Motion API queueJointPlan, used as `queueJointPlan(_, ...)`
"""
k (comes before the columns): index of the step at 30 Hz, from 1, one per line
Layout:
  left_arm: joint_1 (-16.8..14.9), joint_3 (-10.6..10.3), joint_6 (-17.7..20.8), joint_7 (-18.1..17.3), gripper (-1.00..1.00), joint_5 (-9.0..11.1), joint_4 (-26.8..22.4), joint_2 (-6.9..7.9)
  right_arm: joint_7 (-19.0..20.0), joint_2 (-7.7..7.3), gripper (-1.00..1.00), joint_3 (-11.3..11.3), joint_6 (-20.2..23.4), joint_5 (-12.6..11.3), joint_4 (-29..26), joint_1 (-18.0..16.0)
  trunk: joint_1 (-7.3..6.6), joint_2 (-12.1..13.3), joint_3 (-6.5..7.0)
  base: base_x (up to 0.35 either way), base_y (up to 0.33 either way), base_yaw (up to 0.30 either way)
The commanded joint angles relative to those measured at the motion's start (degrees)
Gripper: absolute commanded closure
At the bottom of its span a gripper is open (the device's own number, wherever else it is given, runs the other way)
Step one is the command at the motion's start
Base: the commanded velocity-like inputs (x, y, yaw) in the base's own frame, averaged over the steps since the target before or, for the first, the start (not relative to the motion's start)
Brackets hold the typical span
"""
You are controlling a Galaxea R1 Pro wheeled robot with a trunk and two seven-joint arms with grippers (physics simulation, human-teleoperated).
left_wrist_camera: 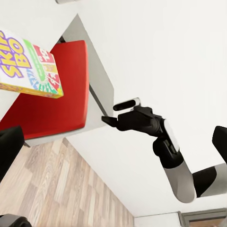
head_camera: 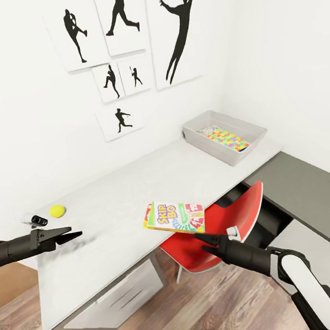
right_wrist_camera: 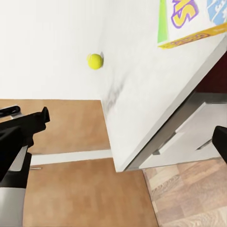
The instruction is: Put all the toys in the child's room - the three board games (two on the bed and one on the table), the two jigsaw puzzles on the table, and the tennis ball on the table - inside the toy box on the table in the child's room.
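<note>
The SKIP-BO board game (head_camera: 174, 217) lies flat near the table's (head_camera: 114, 213) front edge, also seen in the left wrist view (left_wrist_camera: 28, 64) and the right wrist view (right_wrist_camera: 189, 21). The tennis ball (head_camera: 57, 211) (right_wrist_camera: 95, 61) rests at the table's far left. At the back right corner stands the toy box (head_camera: 246, 149) with a jigsaw puzzle (head_camera: 227, 139) lying inside. My left gripper (head_camera: 75, 233) hovers open over the table's left end, just in front of the ball. My right gripper (head_camera: 198, 241) (left_wrist_camera: 106, 120) is open and empty, off the table's front edge below the SKIP-BO box.
A red chair (head_camera: 234, 218) (left_wrist_camera: 56, 104) is tucked under the table right beside my right gripper. The small black-and-white object (head_camera: 35, 220) left of the ball is the camera on my left arm. White drawers (head_camera: 120, 296) (right_wrist_camera: 189, 142) sit below the table. A dark grey surface (head_camera: 314, 192) adjoins it on the right.
</note>
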Motion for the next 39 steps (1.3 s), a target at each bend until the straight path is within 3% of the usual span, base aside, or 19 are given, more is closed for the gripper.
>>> queueJointPlan(1, 0.0, 0.0, 0.6, -0.2, -1.00, 0.0, 0.0, 0.03, 0.9, -0.05, -1.00, 0.0, 0.1, 0.6, 0.0, 0.0, 0.03, -0.1, -0.09, 0.000, -0.093, 0.000)
queueJointPlan(8, 0.0, 0.0, 0.6, -0.2, -1.00, 0.0, 0.0, 0.02, 3.8, -0.13, -1.00, -0.3, 0.1, 0.7, 0.0, 0.0, 0.03, -0.1, -0.09, 0.000, -0.105, 0.000)
queueJointPlan(22, -0.1, 0.2, 0.6, -0.2, -1.00, 0.0, 0.1, 0.02, 4.0, -0.07, -1.00, -1.4, -0.1, 0.8, 0.0, 0.0, 0.03, -0.1, -0.09, 0.035, -0.010, 0.000)
queueJointPlan(39, -0.1, 0.2, 0.6, -0.2, -1.00, 0.1, 0.2, 0.02, 4.0, -0.12, -1.00, -1.5, -0.7, 0.8, 0.1, 0.0, 0.03, -0.1, -0.09, 0.004, -0.153, 0.000)
